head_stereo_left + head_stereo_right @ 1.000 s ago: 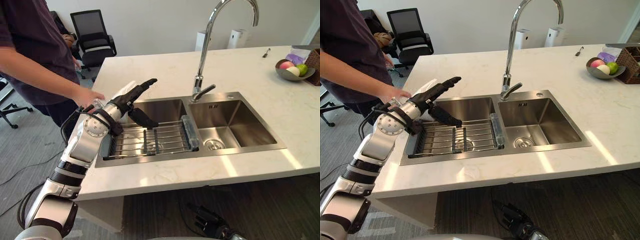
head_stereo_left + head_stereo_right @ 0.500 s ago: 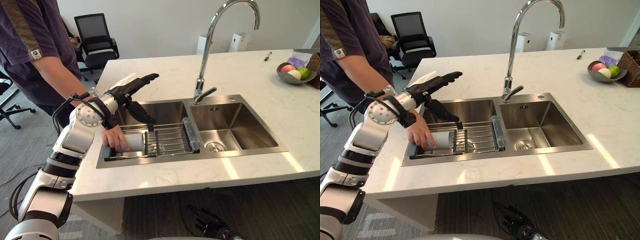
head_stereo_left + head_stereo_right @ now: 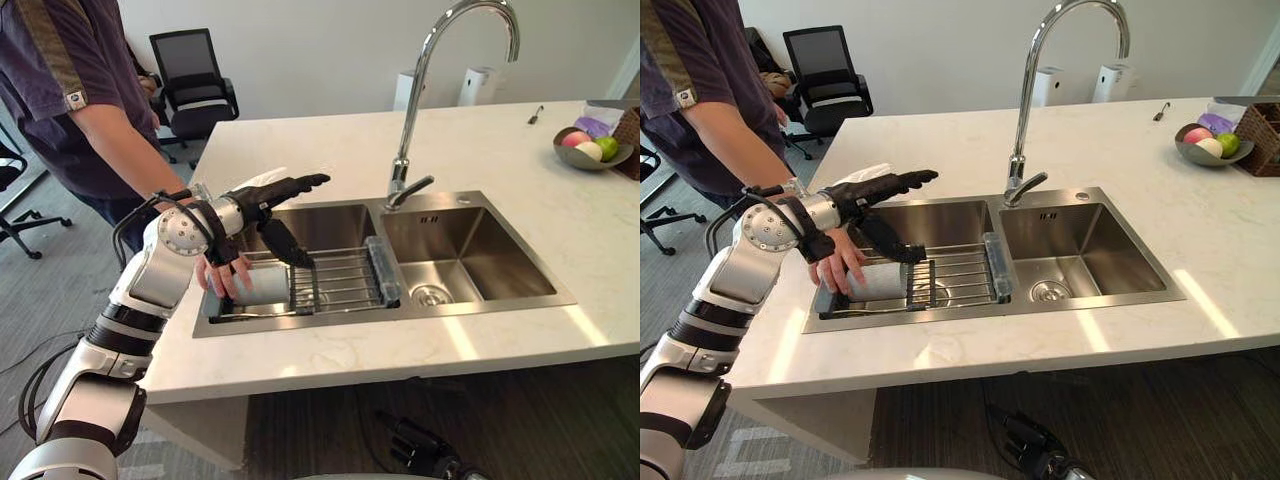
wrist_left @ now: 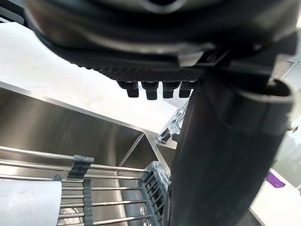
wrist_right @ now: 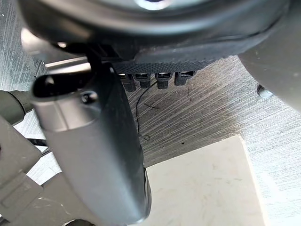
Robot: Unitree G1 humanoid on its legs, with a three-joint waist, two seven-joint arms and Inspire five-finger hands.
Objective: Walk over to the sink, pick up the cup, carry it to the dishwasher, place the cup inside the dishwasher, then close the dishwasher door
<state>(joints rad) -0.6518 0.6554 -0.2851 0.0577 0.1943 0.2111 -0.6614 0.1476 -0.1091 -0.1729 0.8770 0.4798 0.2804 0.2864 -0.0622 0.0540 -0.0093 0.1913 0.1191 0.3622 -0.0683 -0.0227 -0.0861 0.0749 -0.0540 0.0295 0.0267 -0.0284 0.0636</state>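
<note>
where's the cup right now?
Head views: the cup lies on its side on the wire rack in the sink's left basin, a person's hand on it, the open left hand just above.

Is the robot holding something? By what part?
Nothing. Both hands are open: left hand above the sink rack, right hand hanging low. A person's hand is on the cup.
</note>
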